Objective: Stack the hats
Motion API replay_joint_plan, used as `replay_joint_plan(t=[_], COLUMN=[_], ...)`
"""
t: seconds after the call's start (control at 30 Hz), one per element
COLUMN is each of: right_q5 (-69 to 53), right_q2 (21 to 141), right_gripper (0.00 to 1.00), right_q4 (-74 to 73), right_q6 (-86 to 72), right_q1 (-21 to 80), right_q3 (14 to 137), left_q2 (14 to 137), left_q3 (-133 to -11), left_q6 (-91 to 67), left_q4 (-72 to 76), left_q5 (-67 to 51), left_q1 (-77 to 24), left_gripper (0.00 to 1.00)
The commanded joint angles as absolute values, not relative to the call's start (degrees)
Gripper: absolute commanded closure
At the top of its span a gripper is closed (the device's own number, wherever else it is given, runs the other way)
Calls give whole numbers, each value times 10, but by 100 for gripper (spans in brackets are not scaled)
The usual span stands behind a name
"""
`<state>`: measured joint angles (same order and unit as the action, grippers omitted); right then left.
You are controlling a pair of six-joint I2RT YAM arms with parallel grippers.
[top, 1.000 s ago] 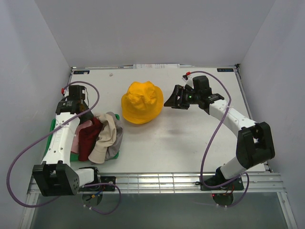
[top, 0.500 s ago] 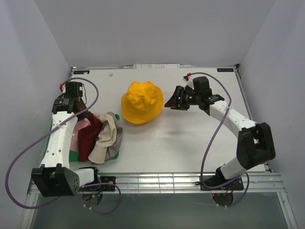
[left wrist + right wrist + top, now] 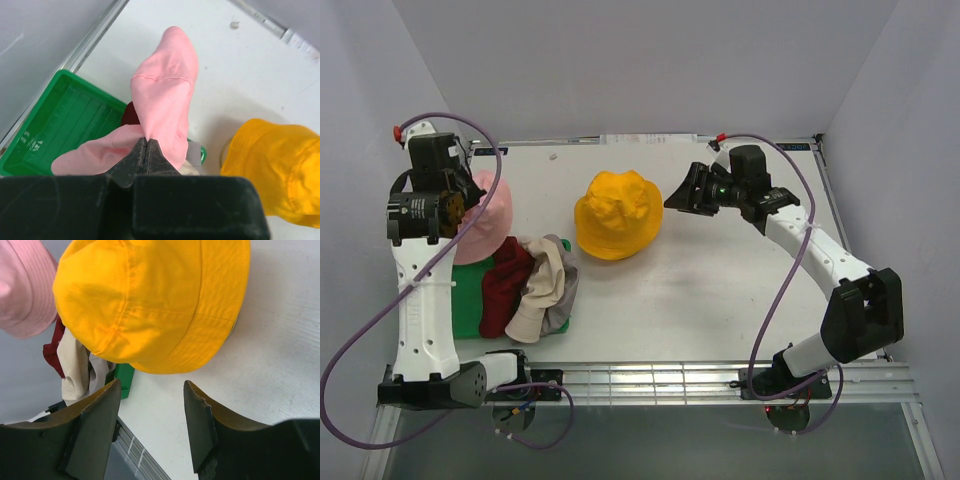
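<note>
The left jaws are pinched fully together on a fold of the pink hat, which hangs from them above the green tray. The dark red hat and cream hat lie heaped below, to their right. The right jaws stand partly open, holding nothing; the yellow-orange hat sits on the counter just ahead of them, untouched.

Right gripper spread wide, empty, near yellow hat; at left pink hat, red hat, cream hat, green tray.
</note>
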<state>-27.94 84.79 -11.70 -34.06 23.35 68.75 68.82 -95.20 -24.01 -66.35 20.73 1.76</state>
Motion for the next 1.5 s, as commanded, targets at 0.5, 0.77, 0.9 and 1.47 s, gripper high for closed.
replay_joint_plan(t=[0.5,0.77,0.9,1.47], right_q5=[-333,-363,-356,-299], right_q2=[864,889,904,949], right_gripper=[36,23,21,9], right_q4=[-17,155,213,515], right_q6=[-408,-545,-595,-775], right_q1=[250,253,257,275], right_q3=[809,806,802,679], left_q2=[763,746,750,780], left_q3=[-1144,-1061,-1046,-1036], left_q6=[-314,-416,-450,-519], left_q4=[-518,-367,-319,-206], left_q5=[-134,-248,-264,-221], left_q1=[10,10,-20,-138], left_gripper=[100,100,100,100])
